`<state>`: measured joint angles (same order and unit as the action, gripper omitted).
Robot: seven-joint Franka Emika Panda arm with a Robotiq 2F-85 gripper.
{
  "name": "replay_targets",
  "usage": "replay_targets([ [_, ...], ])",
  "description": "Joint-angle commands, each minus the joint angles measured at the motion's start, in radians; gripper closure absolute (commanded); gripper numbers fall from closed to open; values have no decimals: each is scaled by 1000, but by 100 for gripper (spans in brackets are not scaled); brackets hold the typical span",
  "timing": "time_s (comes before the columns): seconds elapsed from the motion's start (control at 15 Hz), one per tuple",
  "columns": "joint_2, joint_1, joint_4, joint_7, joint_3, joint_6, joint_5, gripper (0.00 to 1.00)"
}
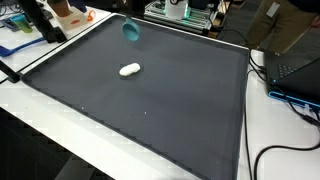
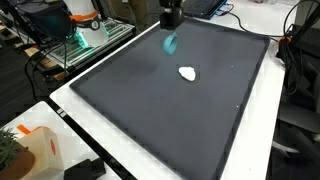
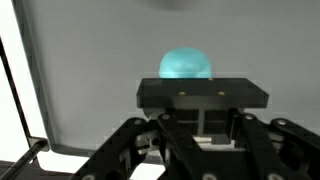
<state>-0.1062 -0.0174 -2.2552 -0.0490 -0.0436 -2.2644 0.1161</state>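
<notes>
Teal object (image 2: pixel 171 43) hangs at the far edge of the dark mat (image 1: pixel 180 110), right under the pincer (image 2: pixel 170 27), whose jaws are drawn together and seem clamped on its top. Both exterior views blur it, but it clears the mat. The wrist view shows a smooth, rounded teal dome (image 3: pixel 186 65) past the black finger block. It looks small and light, probably plastic or soft rubber, not fragile. The curved skin could slip, so a pinch across a rim or its narrowest part seems safest. A white lump (image 1: pixel 130 69) lies apart, nearer the mat's middle, on the dark surface (image 1: pixel 60 140).
</notes>
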Motion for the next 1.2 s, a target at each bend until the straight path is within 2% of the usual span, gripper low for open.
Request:
replay_targets([
  [0.0,91,2,14,10,14,-118,-25,78],
  [0.07,107,2,16,8,15,-134,-32,78],
  [0.13,80,-1,6,0,11,-104,-10,78],
  [0.2,96,-1,7,0,12,-114,-9,53],
  [0.4,96,-2,8,0,12,-114,-9,53],
  [0.47,94,-2,9,0,12,-114,-9,78],
  [0.87,141,-6,-1,-18,10,-215,-30,78],
  [1.13,185,-11,8,-22,7,-242,-26,78],
])
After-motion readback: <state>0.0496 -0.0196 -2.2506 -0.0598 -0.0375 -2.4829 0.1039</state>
